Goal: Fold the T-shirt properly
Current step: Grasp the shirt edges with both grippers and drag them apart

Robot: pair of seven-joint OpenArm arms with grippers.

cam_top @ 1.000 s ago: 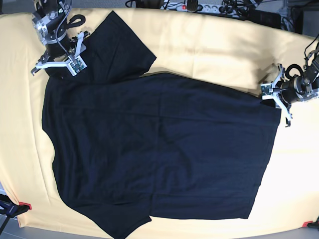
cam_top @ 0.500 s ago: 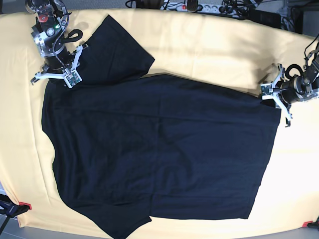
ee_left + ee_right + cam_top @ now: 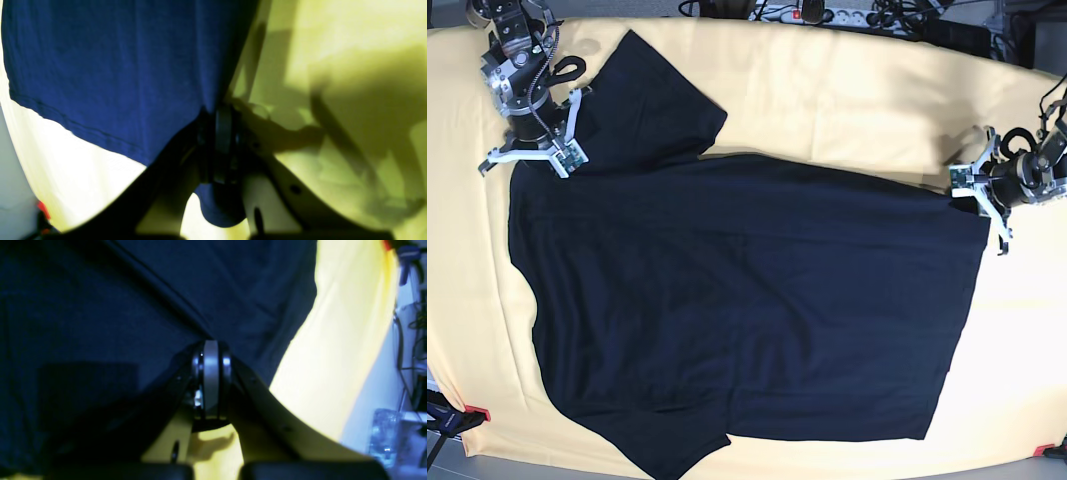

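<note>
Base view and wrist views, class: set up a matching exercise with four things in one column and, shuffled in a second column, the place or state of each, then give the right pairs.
Column one:
1. T-shirt
2. Left gripper
3. Right gripper
4. Yellow cloth

Column two:
A. Jaws shut on the hem corner, at the base view's right edge
B. Covers the table, under everything
C. Spread flat, sleeves toward the base view's left
D. Jaws shut on fabric by the upper sleeve, at the base view's top left

Pairs: 1-C, 2-A, 3-D, 4-B
</note>
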